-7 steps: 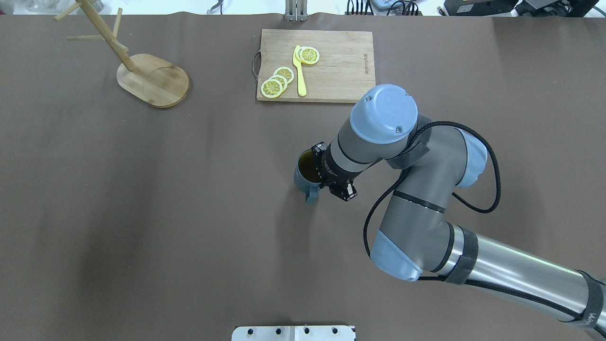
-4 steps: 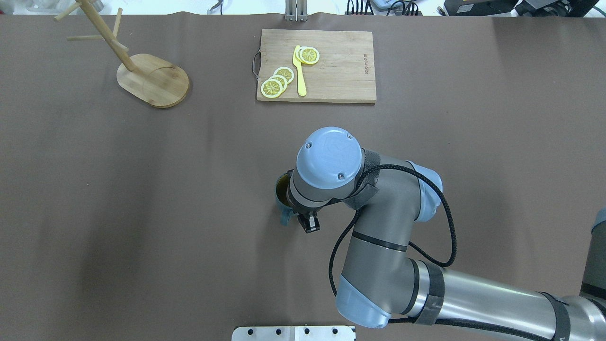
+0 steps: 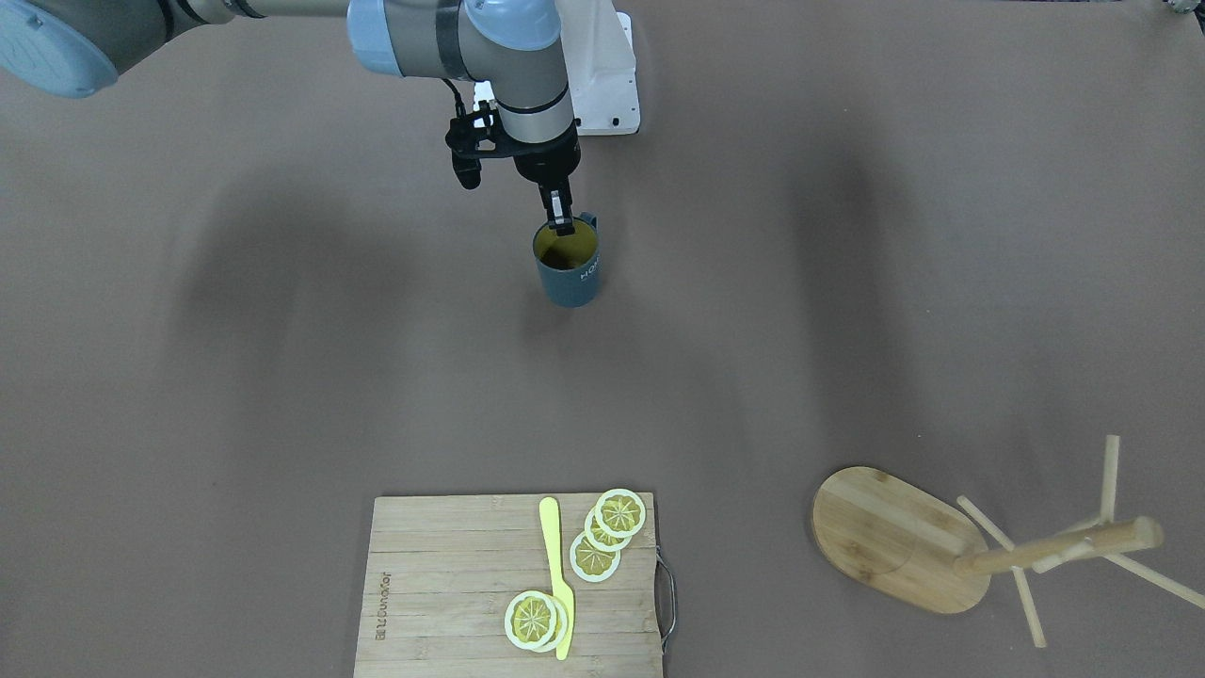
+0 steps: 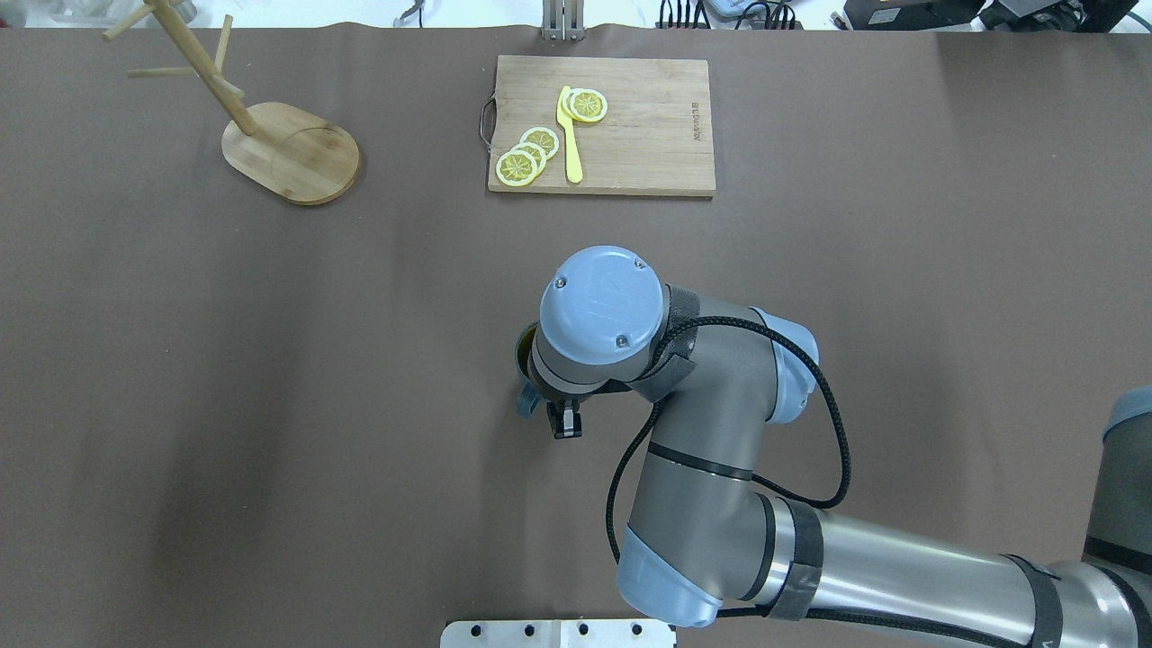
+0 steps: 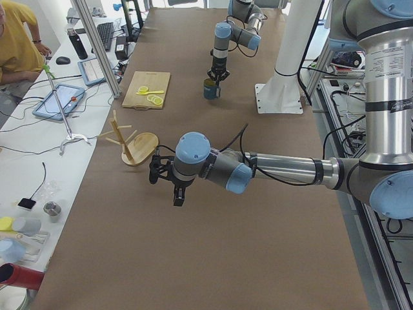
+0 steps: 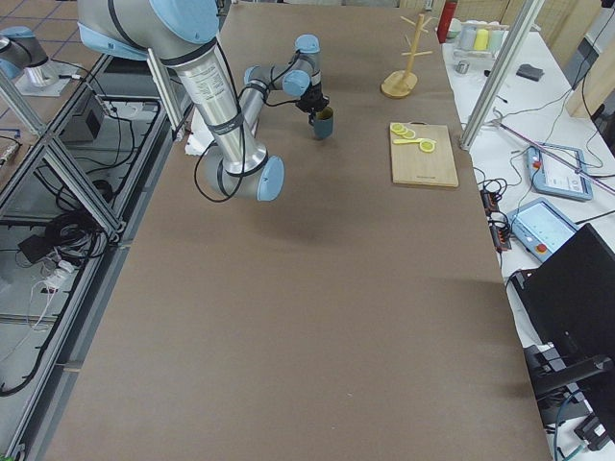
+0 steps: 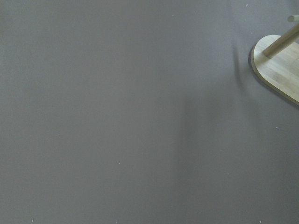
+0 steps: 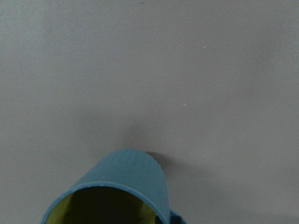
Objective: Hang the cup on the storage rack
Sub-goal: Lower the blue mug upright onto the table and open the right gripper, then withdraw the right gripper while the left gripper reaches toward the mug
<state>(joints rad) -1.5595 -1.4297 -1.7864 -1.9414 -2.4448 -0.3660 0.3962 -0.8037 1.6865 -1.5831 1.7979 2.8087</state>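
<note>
Brown paper covers the long counter, and near its middle, on the robot's side, stands the cup. It is upright with its mouth up, dark blue-grey outside and yellow-olive within. A small pale marking on its wall faces the front camera. Its loop handle points back toward the robot's base.

The right end effector comes straight down onto the cup's rim beside the handle. Its two narrow fingers are drawn close together and pinch the wall between them. A shadow sits close under the cup, and it may be resting on the counter or held just clear of it; the views do not settle which. In the overhead view the arm's wrist hides nearly all of the cup, leaving only a sliver of rim and the handle showing.

The storage rack stands upright at the far corner on the robot's left, well apart from the cup, with nothing on its pegs. A cutting board lies at the far edge, carrying lemon slices and a yellow knife.

The left end effector hangs over bare counter near the rack. It shows only in the side view, so I cannot tell how wide it stands.
</note>
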